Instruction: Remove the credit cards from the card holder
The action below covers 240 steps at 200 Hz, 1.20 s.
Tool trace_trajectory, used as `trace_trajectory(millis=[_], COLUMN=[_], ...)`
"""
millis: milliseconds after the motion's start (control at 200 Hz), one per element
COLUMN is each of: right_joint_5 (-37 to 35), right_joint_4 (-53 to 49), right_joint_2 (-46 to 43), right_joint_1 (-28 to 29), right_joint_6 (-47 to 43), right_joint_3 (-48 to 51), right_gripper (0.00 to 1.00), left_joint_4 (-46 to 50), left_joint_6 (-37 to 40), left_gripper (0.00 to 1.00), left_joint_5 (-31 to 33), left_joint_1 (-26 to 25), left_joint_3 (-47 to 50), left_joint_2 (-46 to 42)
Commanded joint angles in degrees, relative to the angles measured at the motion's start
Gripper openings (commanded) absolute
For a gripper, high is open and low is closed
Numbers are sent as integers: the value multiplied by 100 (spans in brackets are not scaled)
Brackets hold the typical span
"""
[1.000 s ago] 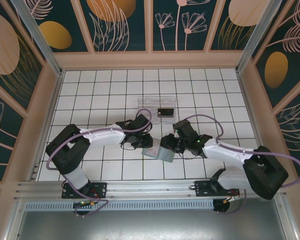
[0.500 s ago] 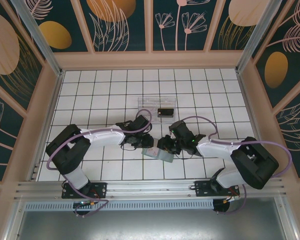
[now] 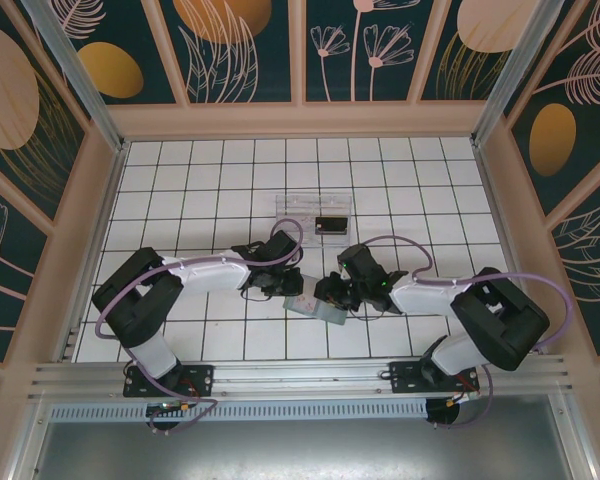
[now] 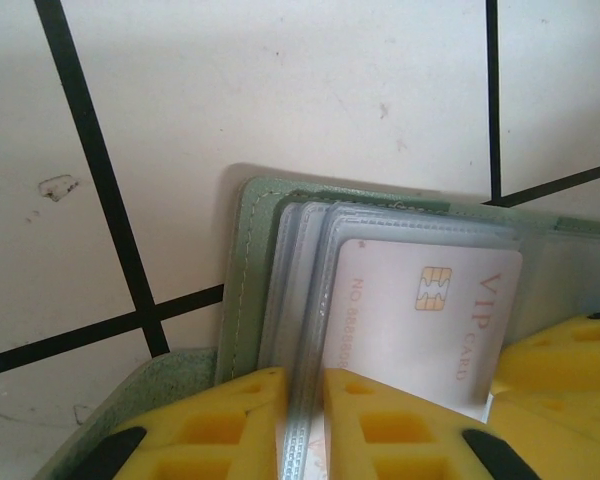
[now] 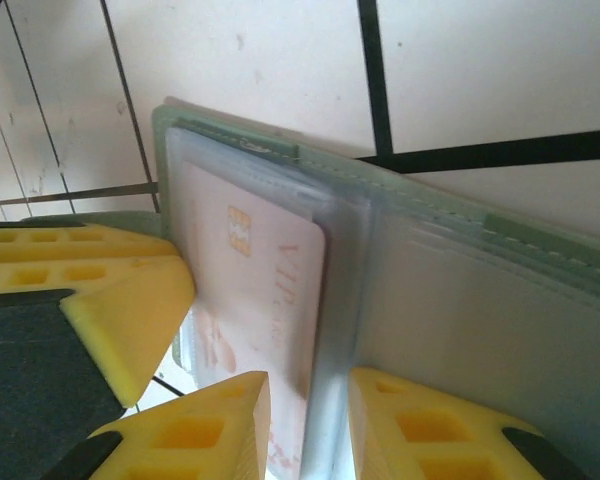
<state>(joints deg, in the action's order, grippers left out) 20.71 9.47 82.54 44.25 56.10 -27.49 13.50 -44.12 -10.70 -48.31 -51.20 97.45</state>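
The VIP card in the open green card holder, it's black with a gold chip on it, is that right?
Not quite: the VIP card in the open green card holder is pale pinkish-white, not black. It does carry a gold chip, as the left wrist view shows.

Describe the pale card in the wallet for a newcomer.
Front middle of the white tiled table lies an open grey-green bifold wallet. Tucked in its clear plastic sleeves is a pinkish-white card; its gold chip and "VIP CARD" lettering mark it out.
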Motion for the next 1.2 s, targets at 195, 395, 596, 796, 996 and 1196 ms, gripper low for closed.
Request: trace_trajectory(millis=[195, 395, 596, 796, 996, 1196], right_joint_5=[170, 196, 219, 166, 236, 293], right_joint_4=[744, 834, 927, 1194, 1706, 2191], right_joint_2=[55, 22, -207, -424, -333, -55], right_joint_1=[49, 49, 49, 49, 49, 48], right_joint_6=[145, 156, 185, 272, 393, 443], right_joint_3=[235, 283, 317, 455, 663, 763], right_gripper=[26, 23, 21, 20, 20, 20], left_joint_4=[70, 65, 66, -14, -31, -58], left_joint_6=[17, 4, -15, -65, -101, -149], left_gripper=[13, 12, 12, 12, 12, 12], left_joint_5=[-154, -178, -201, -288, -312, -341], left_joint_1=[-3, -4, -7, -4, -11, -7], left_joint_3=[172, 171, 164, 172, 171, 185], left_joint_2=[259, 257, 224, 195, 146, 134])
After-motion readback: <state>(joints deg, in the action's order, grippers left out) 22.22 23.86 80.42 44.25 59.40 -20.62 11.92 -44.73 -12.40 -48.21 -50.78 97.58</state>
